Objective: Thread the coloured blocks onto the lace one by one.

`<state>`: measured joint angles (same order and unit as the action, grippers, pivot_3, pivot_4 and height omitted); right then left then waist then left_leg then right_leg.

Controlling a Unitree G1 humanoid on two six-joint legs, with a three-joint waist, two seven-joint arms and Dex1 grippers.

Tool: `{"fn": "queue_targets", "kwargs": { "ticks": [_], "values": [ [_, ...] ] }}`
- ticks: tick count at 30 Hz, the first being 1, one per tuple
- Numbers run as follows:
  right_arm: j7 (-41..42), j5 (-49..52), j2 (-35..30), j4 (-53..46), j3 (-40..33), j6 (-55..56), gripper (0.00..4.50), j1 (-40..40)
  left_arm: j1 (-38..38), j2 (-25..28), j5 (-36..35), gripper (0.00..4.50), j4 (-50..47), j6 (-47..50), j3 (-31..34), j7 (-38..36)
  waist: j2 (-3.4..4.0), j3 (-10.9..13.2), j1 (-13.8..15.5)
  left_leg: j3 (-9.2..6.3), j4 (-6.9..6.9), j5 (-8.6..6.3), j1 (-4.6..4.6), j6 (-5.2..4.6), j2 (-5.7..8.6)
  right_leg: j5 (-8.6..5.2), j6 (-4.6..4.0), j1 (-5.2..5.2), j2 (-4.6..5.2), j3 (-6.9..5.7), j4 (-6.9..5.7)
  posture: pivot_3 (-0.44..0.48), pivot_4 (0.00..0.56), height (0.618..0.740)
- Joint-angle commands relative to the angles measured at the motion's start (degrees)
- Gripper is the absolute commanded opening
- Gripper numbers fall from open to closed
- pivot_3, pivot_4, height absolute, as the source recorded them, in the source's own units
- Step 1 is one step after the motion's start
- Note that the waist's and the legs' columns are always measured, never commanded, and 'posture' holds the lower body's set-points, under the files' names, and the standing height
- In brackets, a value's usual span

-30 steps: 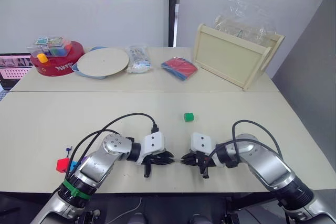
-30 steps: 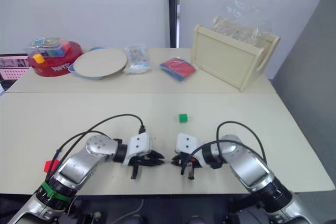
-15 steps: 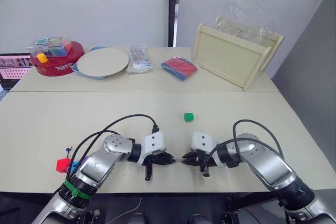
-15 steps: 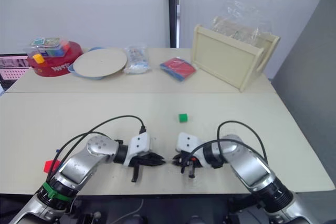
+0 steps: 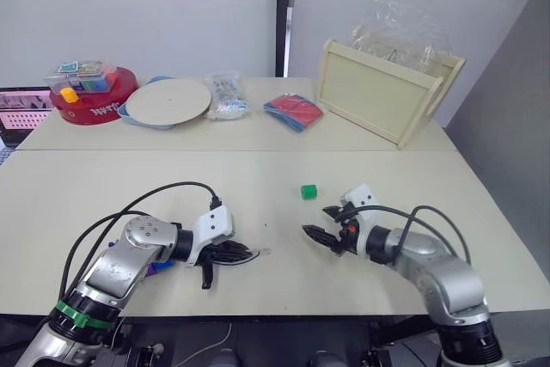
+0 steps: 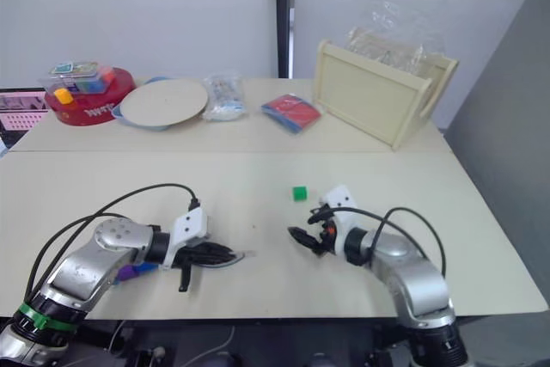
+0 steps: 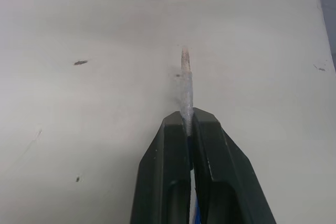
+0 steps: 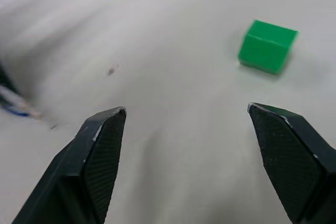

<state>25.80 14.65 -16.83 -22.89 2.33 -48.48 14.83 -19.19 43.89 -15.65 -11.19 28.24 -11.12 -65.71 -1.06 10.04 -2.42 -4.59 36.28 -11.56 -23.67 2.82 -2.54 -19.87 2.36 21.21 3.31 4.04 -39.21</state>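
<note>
the left gripper (image 7: pixel 187 121) pinches the lace (image 7: pixel 186 85) by its pale tip. the right gripper (image 8: pixel 186 119) gapes wide, empty, near the green block (image 8: pixel 266 45). the lettering on the red tub (image 5: pixel 94 102), upper left, is unreadable.

Paired head views look forward and down over the pale beige bench (image 5: pixel 258 178), whereas each wrist view looks closely along its own tool at the bench surface, the right one sharing with them the small green plastic cube (image 8: pixel 266 45).

Two pale tables (image 5: pixel 258 174) butted together before a white wall (image 5: pixel 137 6), a dark vertical gap (image 5: pixel 281 15) dividing its panels
</note>
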Motion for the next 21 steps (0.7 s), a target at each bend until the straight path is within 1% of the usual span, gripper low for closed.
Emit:
{"fn": "queue_targets", "kwargs": {
  "ticks": [1, 3, 5, 6, 9, 13, 17, 21],
  "values": [
    [-10.46, -5.74, 5.82, -1.76, 4.35, 4.02, 4.0, -0.51, 0.75, 1.15, -0.96, 0.0, -2.38, 0.27, 1.97, 0.28, 0.0, 0.0, -0.21, 0.0, -0.01, 0.0, -0.01, 0.0, 0.0, 0.0, 0.0, 0.03, 0.0, 0.01, -0.01, 0.0, 0.15, 0.74],
    [-16.13, -9.09, 10.36, 1.3, 6.03, 6.88, 4.0, 0.55, 0.99, 1.36, -1.04, 0.0, -2.61, 0.41, 2.01, 0.3, 0.01, 0.0, -0.44, 0.02, -0.02, 0.01, 0.0, 0.01, -0.01, 0.0, 0.0, 0.07, -0.01, 0.04, -0.06, 0.0, 0.15, 0.74],
    [-19.35, -10.63, 13.47, 4.59, 5.89, 9.19, 4.0, 1.85, 1.03, 1.34, -1.02, 0.0, -2.81, 0.54, 1.98, 0.33, 0.01, 0.0, -0.37, 0.02, -0.06, 0.02, 0.02, 0.04, -0.02, 0.0, 0.0, 0.1, -0.03, 0.04, -0.11, 0.0, 0.15, 0.74],
    [-21.11, -11.75, 15.0, 7.91, 5.97, 11.42, 4.0, 3.39, 1.12, 1.39, -1.04, 0.0, -3.04, 0.64, 2.02, 0.34, 0.01, 0.0, -0.28, 0.02, -0.06, 0.04, 0.01, 0.07, -0.02, 0.0, -0.01, 0.12, -0.02, 0.04, -0.12, 0.0, 0.15, 0.74],
    [-24.87, -13.68, 17.93, 16.3, 5.07, 16.45, 4.0, 7.22, 1.35, 1.54, -1.08, 0.0, -3.47, 0.78, 2.21, 0.44, 0.0, 0.0, -0.07, 0.02, -0.07, 0.07, 0.01, 0.13, 0.02, 0.0, 0.0, 0.1, 0.03, 0.04, -0.11, 0.0, 0.15, 0.74],
    [-28.83, -14.89, 19.69, 25.51, 2.71, 20.6, 4.0, 11.72, 1.77, 1.67, -1.14, 0.0, -3.86, 0.88, 2.41, 0.69, 0.0, 0.0, -0.18, 0.02, -0.12, 0.08, 0.02, 0.14, 0.01, 0.01, -0.01, 0.12, 0.02, 0.03, -0.11, 0.0, 0.15, 0.74],
    [-29.77, -13.67, 21.86, 32.94, 0.8, 25.17, 4.0, 15.28, 2.31, 1.77, -1.15, 0.0, -4.09, 0.76, 2.58, 1.09, 0.0, 0.0, -0.37, 0.03, -0.23, 0.14, 0.06, 0.24, 0.0, 0.01, -0.02, 0.15, 0.02, 0.04, -0.13, 0.0, 0.15, 0.74],
    [-27.65, -13.22, 21.8, 34.41, 0.84, 27.7, 4.0, 15.52, 2.43, 1.74, -1.19, 0.0, -4.04, 0.73, 2.58, 1.46, 0.01, 0.0, -0.44, 0.03, -0.34, 0.16, 0.13, 0.27, -0.02, 0.01, -0.02, 0.15, 0.01, 0.04, -0.17, 0.0, 0.15, 0.74]
  ]
}}
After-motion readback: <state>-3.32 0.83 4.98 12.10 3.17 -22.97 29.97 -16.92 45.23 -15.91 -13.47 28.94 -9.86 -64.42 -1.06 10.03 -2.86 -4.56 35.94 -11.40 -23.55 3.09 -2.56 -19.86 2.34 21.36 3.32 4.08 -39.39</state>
